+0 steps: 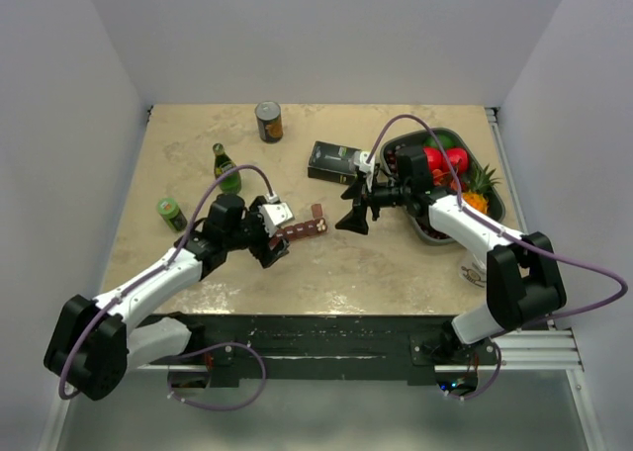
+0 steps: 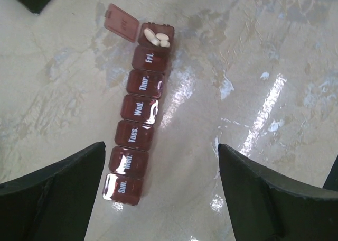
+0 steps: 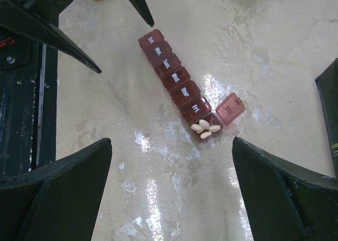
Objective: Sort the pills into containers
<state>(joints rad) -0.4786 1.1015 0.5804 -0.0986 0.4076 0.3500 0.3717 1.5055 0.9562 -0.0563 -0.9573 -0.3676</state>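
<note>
While the left gripper (image 1: 275, 256) and right gripper (image 1: 354, 222) hang with jaws spread wide and empty, the containers (image 1: 302, 229) lie between them.
Top view: the maroon strip's long axis runs gripper to gripper. Left wrist view: its Sun. end sits between the spread fingers, nearer one of them. Right wrist view: white pills (image 3: 206, 128) fill the open end compartment, just ahead of the jaws.

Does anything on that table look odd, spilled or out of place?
Only the maroon weekly pill organizer: the end compartment, past Fri., has its lid flipped open sideways. Several white pills are heaped in that one cell, while the six labelled lids are shut. Nothing looks spilled.
</note>
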